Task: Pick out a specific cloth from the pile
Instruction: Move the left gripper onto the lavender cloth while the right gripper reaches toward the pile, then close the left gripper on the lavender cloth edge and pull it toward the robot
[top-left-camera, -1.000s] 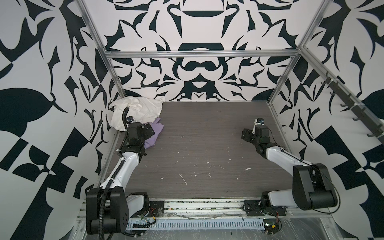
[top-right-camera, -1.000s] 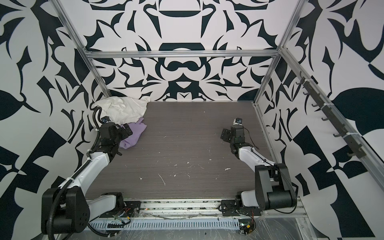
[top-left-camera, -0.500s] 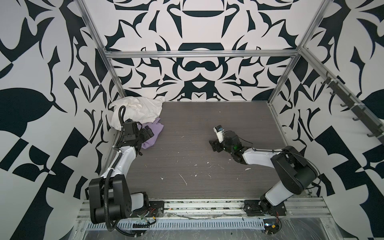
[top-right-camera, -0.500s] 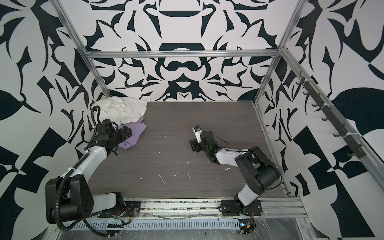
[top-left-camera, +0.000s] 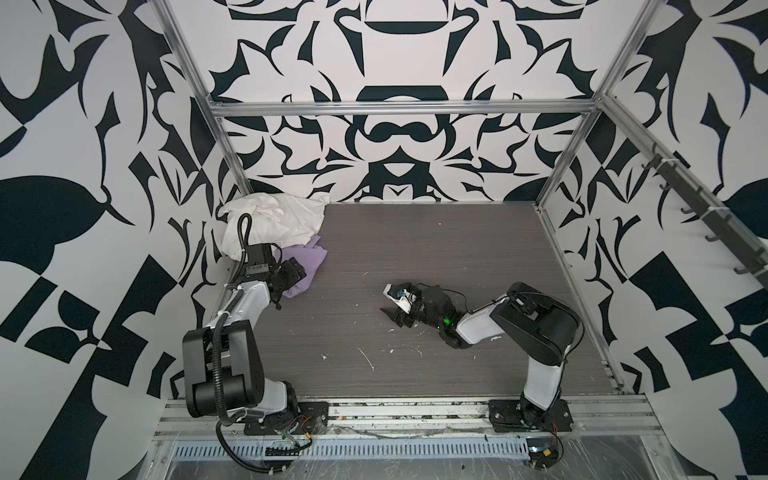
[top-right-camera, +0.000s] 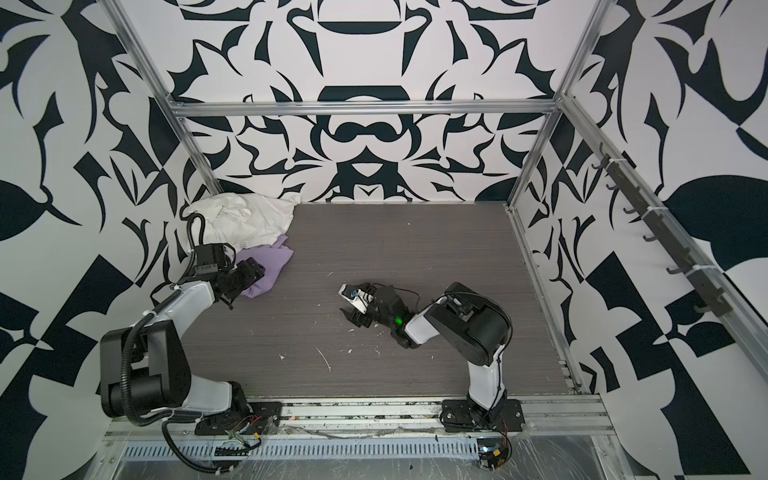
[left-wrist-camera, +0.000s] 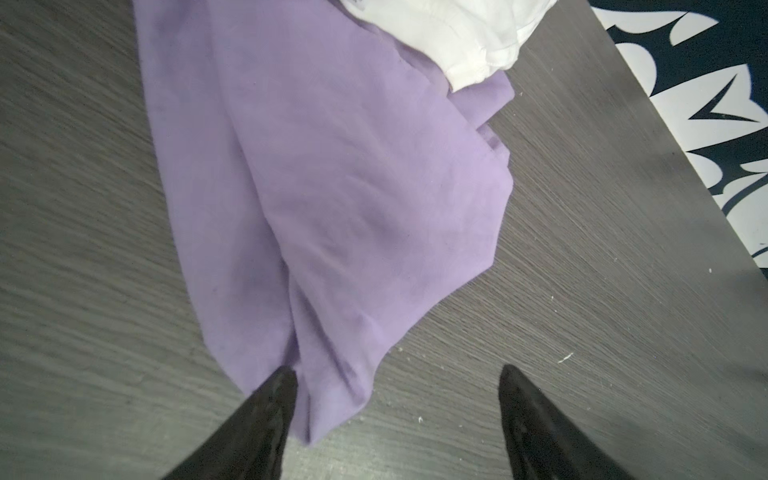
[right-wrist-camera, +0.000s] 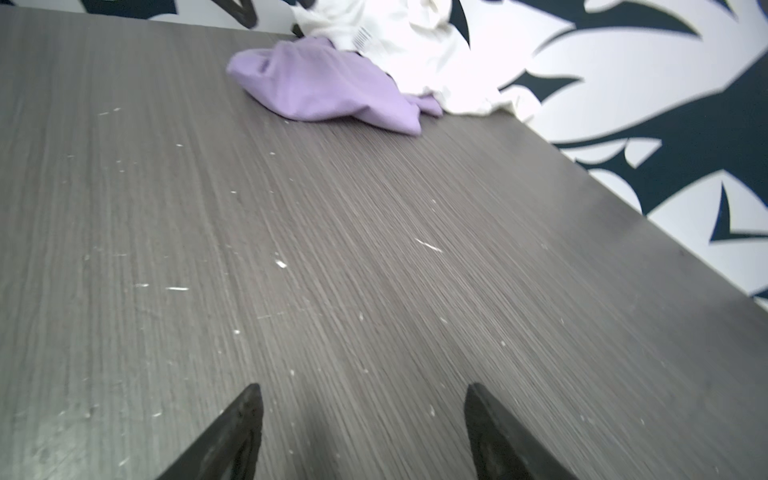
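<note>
Lying edge-under the pile (top-left-camera: 274, 222) at the far corner of the worktop (top-left-camera: 415, 257): the cloth (left-wrist-camera: 332, 187), soft, light, probably dragging free; left end effector (left-wrist-camera: 399, 374) is straddling its loose tip, parted; right end effector (right-wrist-camera: 363, 386) is gaping, empty.

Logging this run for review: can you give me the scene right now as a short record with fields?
pile: off-white heap in the far-left corner of the table
cloth: lilac, lying on the table, far edge under the pile
left gripper: open, jaws either side of the cloth's near tip, not gripping
right gripper: open, empty, over bare table near the middle
</note>
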